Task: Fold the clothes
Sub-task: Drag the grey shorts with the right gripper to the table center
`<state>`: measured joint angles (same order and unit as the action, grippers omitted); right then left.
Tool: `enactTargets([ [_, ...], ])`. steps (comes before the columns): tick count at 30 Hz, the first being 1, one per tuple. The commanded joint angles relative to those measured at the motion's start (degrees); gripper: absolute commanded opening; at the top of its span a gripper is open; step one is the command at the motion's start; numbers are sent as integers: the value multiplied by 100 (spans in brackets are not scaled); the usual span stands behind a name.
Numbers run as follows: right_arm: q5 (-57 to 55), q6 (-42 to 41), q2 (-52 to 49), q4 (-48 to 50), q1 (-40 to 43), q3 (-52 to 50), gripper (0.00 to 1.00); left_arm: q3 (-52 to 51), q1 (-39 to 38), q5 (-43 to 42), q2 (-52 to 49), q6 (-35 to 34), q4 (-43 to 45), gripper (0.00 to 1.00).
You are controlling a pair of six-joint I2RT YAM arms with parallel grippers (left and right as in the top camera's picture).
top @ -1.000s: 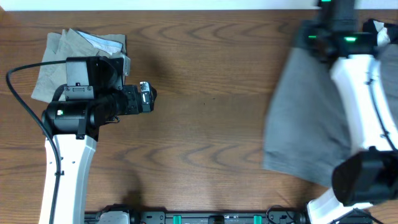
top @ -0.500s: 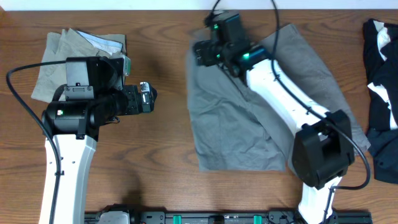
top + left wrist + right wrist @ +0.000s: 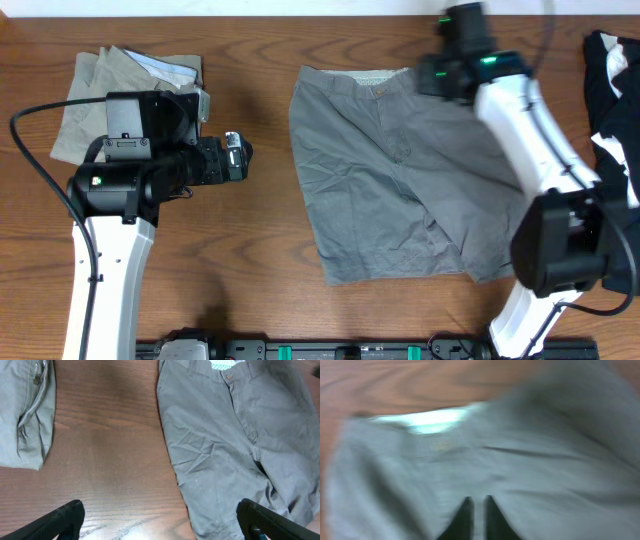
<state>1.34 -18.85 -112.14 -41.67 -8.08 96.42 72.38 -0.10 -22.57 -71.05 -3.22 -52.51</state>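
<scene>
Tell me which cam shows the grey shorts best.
Overhead: the whole grey shorts lie spread flat, one side hidden by the right arm. Left wrist shows waistband and fly sharply, but cropped. Right wrist is blurred, waistband area only.

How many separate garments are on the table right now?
3: the grey shorts spread flat at centre; the folded khaki shorts at far left; the black-and-white garment at the right edge, partly out of frame. More may lie beyond that edge.

Mid-grey shorts (image 3: 400, 180), pale speckled waistband lining (image 3: 222, 365)
</scene>
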Motion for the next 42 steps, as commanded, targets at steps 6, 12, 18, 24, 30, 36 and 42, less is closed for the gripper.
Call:
enactTargets([
  [6, -66, -258, -767, -448, 1058, 31, 2, 98, 2, -55, 31, -28, 24, 99],
  [12, -72, -551, -1515, -420, 1349, 31, 7, 98, 2, -55, 31, -31, 57, 99],
  [18, -26, -1056, -2337, -26, 1327, 31, 1, 98, 2, -57, 31, -33, 72, 98],
  [24, 841, -1513, -2999, 1322, 1191, 33, 1, 98, 2, -59, 31, -33, 74, 99],
  [30, 2439, -2166, -3222, 3858, 966, 37, 1, 98, 2, -61, 31, -39, 70, 99],
  [36, 3257, -1668, -3167, 4380, 780, 651, 1, 98, 2, -59, 31, -50, 72, 99],
  [42, 3963, -787, -2457, 3615, 1040, 1045, 6, 98, 2, -57, 31, -50, 72, 98],
])
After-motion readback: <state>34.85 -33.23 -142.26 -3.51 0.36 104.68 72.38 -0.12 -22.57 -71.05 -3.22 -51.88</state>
